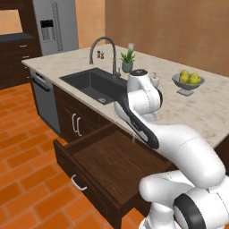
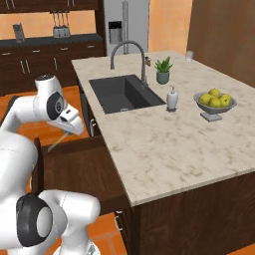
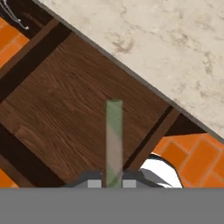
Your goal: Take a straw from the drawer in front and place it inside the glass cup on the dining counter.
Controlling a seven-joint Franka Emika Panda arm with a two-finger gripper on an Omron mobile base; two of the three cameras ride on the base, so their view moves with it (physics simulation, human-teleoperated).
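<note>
Dark wood drawer [image 1: 103,161] is pulled out w/ a silver handle on its front, below the near edge of the marble dining counter [image 2: 164,144]. Gripper [image 3: 113,183] hangs over the open drawer, fingers narrow & clamped on the straw [image 3: 114,140], which sticks out from the tips above the drawer floor; straw [image 2: 59,141] also seen slanting off the hand in right base view. Glass cup [image 2: 189,56] stands far back on the counter, well apart from the arm. Black sink [image 1: 94,84] sits left of a plant pot [image 2: 163,71], soap bottle [image 2: 172,98] & lemon bowl [image 2: 214,104].
</note>
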